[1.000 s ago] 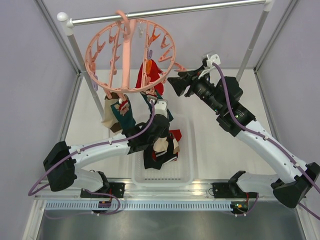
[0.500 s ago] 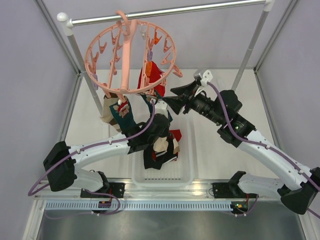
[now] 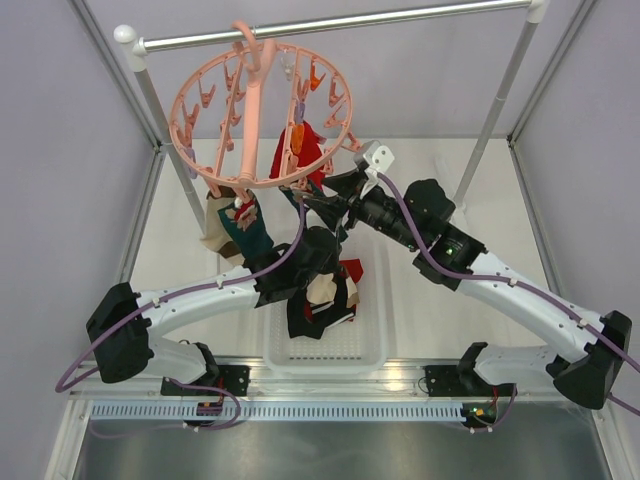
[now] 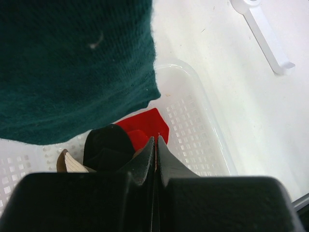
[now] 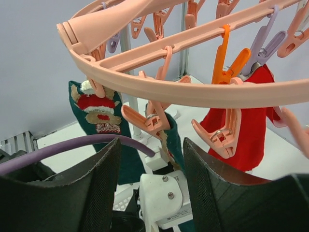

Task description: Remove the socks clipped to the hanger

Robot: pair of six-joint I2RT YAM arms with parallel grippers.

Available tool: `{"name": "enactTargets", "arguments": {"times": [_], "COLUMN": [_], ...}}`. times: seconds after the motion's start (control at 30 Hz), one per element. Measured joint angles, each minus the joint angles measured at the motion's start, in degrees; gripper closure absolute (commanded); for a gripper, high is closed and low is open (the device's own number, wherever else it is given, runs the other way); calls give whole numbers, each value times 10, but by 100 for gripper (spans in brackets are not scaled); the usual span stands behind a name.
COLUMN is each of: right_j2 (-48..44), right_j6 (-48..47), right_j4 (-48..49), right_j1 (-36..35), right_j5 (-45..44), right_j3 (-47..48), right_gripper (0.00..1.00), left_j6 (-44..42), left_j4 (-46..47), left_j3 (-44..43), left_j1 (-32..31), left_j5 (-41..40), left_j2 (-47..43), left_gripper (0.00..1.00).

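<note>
Tabletop basket (image 4: pixel 193 130) lies beneath pressed-together left gripper (image 4: pixel 155 142); right gripper (image 5: pixel 150 145) spread near hanger (image 5: pixel 193 92) rim

I'm looking at a white table (image 3: pixel 410 320). A pale perforated basket (image 3: pixel 375 340) sits on it at the middle of the near edge. The rack (image 3: pixel 500 90) stands on the table toward the far edge. One flat white foot (image 4: pixel 263 34) of it rests just past the basket's far corner.
</note>
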State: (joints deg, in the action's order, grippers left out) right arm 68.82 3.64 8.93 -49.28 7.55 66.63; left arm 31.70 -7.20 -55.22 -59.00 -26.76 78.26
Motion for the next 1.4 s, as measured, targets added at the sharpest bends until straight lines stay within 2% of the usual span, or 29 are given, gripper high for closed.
{"name": "enactTargets", "arguments": {"times": [0.73, 1.03, 1.27, 1.37, 1.4], "right_j2": [54, 64, 74, 77, 78], "right_j6": [-18, -16, -7, -3, -1], "right_j4": [26, 49, 84, 89, 90], "right_j1": [-5, -5, -8, -8, -8], "right_j5": [-10, -12, -20, -21, -22], "right_j3": [37, 37, 37, 37, 37], "right_gripper": [35, 37, 47, 57, 64], "left_j6": [13, 14, 13, 13, 13], "left_j4": [0, 1, -1, -1, -1], "left_j3": [0, 0, 0, 1, 1], "left_j1": [4, 5, -1, -1, -1], "left_j5": [2, 3, 15, 15, 15], "left_j2": [-3, -4, -4, -4, -4], "left_gripper": [98, 98, 98, 98, 98]}}
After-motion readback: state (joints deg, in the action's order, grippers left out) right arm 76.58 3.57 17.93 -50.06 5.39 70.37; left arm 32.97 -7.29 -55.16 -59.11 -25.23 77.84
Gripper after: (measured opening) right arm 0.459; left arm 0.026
